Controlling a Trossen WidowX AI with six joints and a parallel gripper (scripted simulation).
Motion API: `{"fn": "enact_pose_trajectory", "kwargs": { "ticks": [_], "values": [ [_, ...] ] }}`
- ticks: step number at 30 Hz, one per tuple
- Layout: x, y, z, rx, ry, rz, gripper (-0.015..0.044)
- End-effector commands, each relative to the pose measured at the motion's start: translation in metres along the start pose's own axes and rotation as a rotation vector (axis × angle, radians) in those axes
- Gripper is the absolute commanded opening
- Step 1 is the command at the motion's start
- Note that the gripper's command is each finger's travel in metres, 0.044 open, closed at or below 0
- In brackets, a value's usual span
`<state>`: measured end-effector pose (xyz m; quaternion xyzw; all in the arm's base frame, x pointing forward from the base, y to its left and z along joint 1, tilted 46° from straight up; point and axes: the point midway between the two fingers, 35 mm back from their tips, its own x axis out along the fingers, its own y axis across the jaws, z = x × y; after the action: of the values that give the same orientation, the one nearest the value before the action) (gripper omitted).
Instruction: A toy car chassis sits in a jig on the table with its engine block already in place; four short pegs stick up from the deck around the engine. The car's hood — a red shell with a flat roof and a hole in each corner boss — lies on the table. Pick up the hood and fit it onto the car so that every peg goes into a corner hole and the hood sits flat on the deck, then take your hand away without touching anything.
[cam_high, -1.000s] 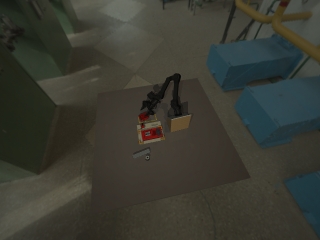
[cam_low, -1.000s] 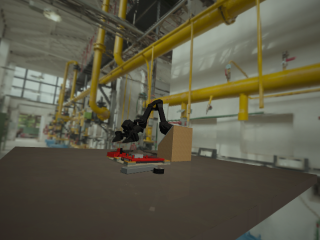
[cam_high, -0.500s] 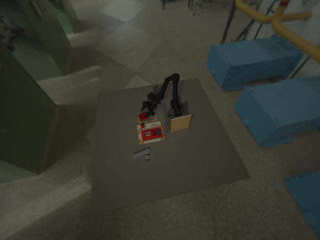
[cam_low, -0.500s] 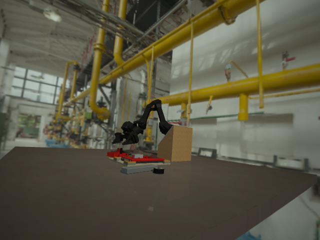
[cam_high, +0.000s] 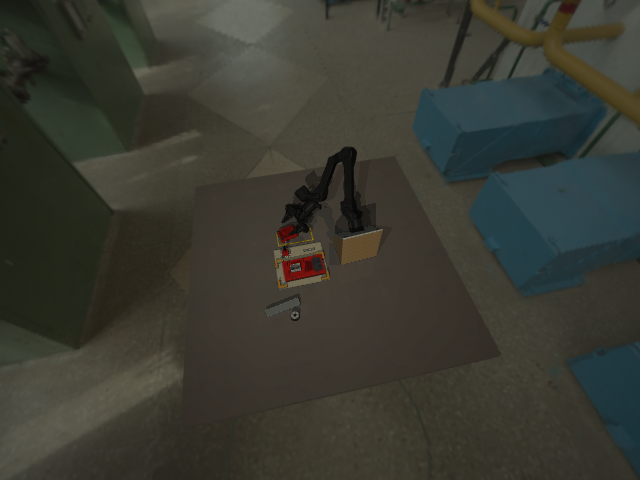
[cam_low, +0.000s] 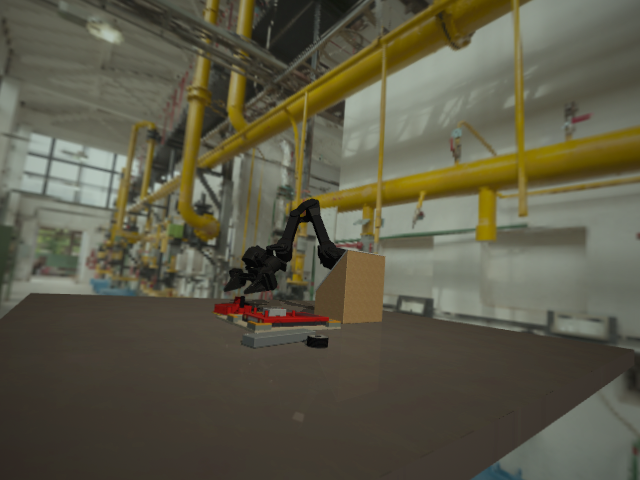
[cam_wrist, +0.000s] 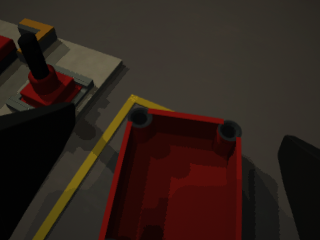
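The red hood (cam_high: 285, 234) (cam_low: 223, 308) (cam_wrist: 200, 200) lies on the table inside a yellow outline. In the wrist view its hollow side faces up, and two corner bosses with dark holes show; its near end is cut off. My gripper (cam_high: 287, 227) (cam_low: 235, 291) (cam_wrist: 178, 129) is wide open and empty, just above the hood, with one finger out to each side of it. The red chassis (cam_high: 306, 266) (cam_low: 302, 318) sits in the beige jig (cam_high: 299, 283) (cam_wrist: 95, 60). The grey engine block (cam_high: 295, 267) (cam_low: 275, 312) is on its deck. The pegs are too small to judge.
A small red part with an upright black post (cam_high: 285, 252) (cam_wrist: 35, 55) stands on the jig edge nearest the hood. A grey bar (cam_high: 282, 306) (cam_low: 279, 338) and a black wheel (cam_high: 295, 314) (cam_low: 317, 341) lie beyond the jig. A wooden block (cam_high: 359, 246) (cam_low: 364, 286) stands by the arm's base.
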<state>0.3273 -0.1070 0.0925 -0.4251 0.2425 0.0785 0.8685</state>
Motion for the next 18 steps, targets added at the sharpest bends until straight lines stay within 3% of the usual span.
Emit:
{"fn": "enact_pose_trajectory", "kwargs": {
  "ticks": [1, 18],
  "values": [
    [0.002, 0.0, -0.003, -0.005, -0.006, 0.002, 0.044],
    [0.007, -0.003, -0.014, -0.007, -0.008, -0.002, 0.044]
  ]
}}
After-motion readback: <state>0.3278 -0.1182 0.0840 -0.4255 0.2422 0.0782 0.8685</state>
